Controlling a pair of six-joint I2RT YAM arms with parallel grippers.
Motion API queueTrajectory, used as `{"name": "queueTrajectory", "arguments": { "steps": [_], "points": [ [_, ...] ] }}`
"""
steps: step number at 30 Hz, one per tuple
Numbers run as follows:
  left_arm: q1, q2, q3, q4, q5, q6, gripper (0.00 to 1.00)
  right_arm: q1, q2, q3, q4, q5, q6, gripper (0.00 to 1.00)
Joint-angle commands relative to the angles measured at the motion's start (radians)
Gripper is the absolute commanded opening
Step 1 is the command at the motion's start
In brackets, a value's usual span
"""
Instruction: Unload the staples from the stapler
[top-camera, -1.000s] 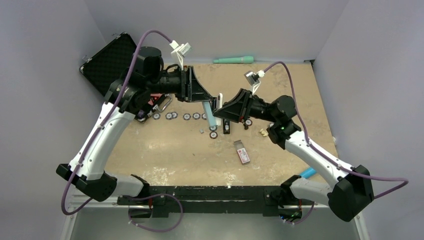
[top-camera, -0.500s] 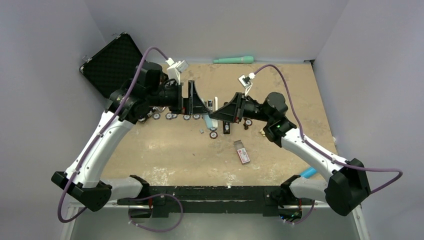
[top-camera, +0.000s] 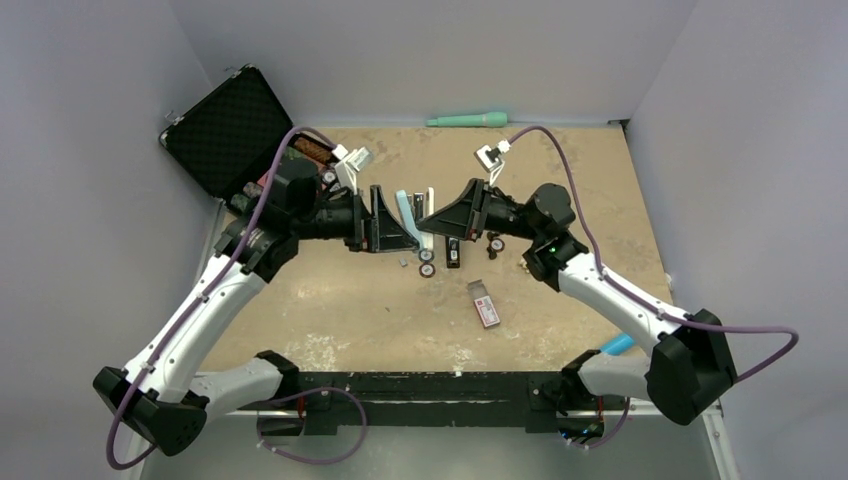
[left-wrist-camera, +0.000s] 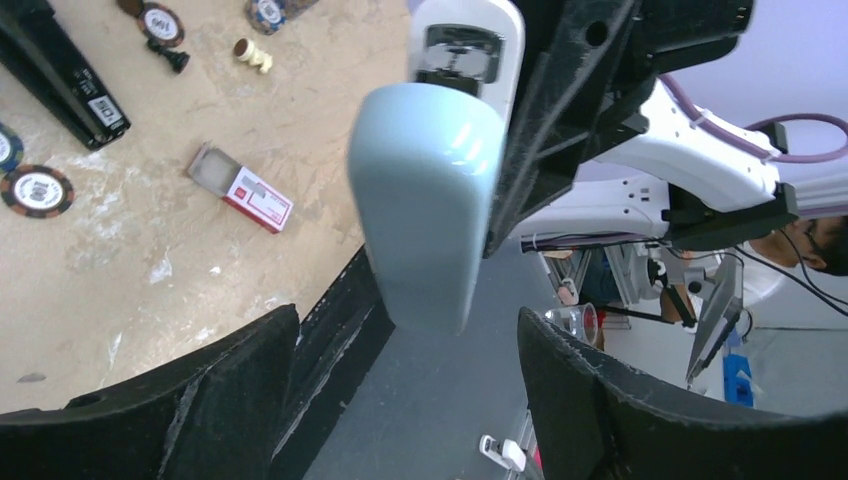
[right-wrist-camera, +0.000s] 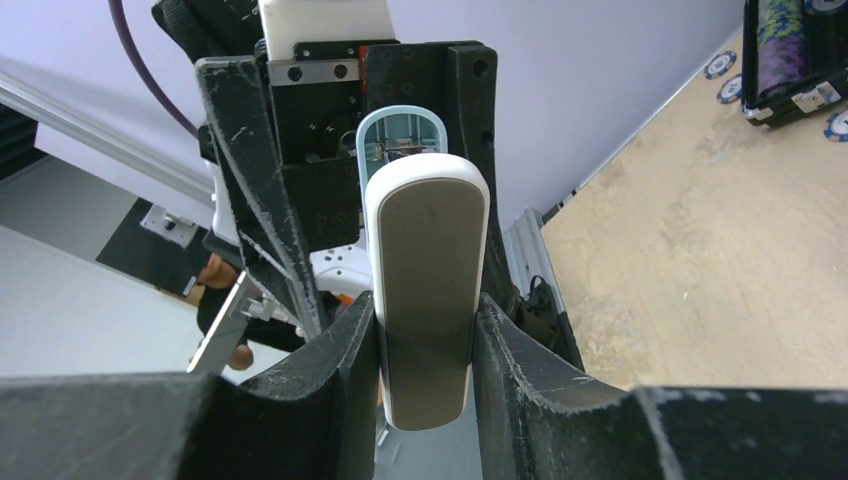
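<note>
The small black stapler (top-camera: 453, 253) lies on the table under my grippers, held by neither; it also shows in the left wrist view (left-wrist-camera: 62, 72). My right gripper (top-camera: 440, 220) (right-wrist-camera: 425, 340) is shut on the white, grey-bottomed half (right-wrist-camera: 425, 290) of a pale teal-and-white oblong bar, held up in the air. Its teal half (top-camera: 405, 208) (left-wrist-camera: 425, 200) is swung open and points between the spread fingers of my left gripper (top-camera: 395, 228) (left-wrist-camera: 400, 330), which is open and not touching it. A tiny grey bit (top-camera: 403, 262) on the table may be staples; it is too small to tell.
An open black case (top-camera: 225, 125) stands at the back left. A teal tube (top-camera: 468, 120) lies by the back wall. Poker chips (top-camera: 427, 270) and a red-and-white box (top-camera: 483, 303) lie near the stapler. Small cream pieces (top-camera: 525, 265) lie to the right.
Both arms have sunk lower and drawn in, with the wrists turned. The teal-and-white bar has stayed nearly in place with the right gripper. The left gripper has opened wider beside it.
</note>
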Motion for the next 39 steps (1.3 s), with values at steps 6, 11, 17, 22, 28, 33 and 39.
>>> {"name": "queueTrajectory", "arguments": {
  "steps": [6, 11, 17, 22, 28, 33, 39],
  "points": [
    [0.001, 0.039, 0.000, 0.234, 0.099, -0.066, 0.63, 0.008, 0.028, 0.087, 0.114, -0.016, 0.063, 0.00],
    [-0.007, 0.081, 0.024, 0.250, 0.116, -0.071, 0.36, 0.009, 0.039, 0.088, 0.191, -0.016, 0.123, 0.00],
    [-0.008, 0.088, 0.061, 0.187, 0.099, -0.030, 0.00, 0.009, 0.089, 0.139, 0.172, -0.050, 0.109, 0.10],
    [-0.005, 0.111, 0.149, -0.063, -0.017, 0.075, 0.00, 0.006, 0.053, 0.173, -0.096, -0.012, -0.044, 0.67],
    [0.006, 0.079, 0.101, -0.250, -0.195, 0.099, 0.00, -0.002, 0.041, 0.300, -0.762, 0.210, -0.366, 0.73],
    [0.009, 0.081, 0.007, -0.396, -0.371, 0.087, 0.00, 0.006, 0.037, 0.301, -1.096, 0.404, -0.458, 0.72],
    [0.023, 0.138, -0.107, -0.460, -0.529, 0.074, 0.00, 0.142, -0.027, 0.224, -1.245, 0.598, -0.404, 0.66]
  ]
}}
